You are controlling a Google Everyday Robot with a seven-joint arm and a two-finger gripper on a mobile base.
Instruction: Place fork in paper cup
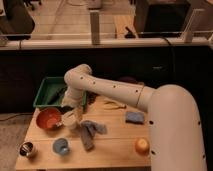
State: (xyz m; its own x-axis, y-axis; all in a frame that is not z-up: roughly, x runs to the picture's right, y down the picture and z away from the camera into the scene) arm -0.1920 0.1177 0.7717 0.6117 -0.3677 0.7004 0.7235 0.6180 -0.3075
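Note:
The small white paper cup (69, 120) stands on the wooden table (115, 145), just right of the orange bowl (48, 118). My gripper (75, 110) hangs from the white arm straight above the cup's right rim, very close to it. The wrist hides whatever is in the gripper, and I cannot make out a fork there. A thin pale utensil-like thing (113, 105) lies on the table to the right of the arm; I cannot tell whether it is the fork.
A green bin (51, 92) stands at the table's back left. A grey cloth (89, 131) lies right of the paper cup, with a blue sponge (134, 117) beyond it. A light blue cup (61, 146), a metal cup (27, 148) and an orange cup (142, 145) stand along the front.

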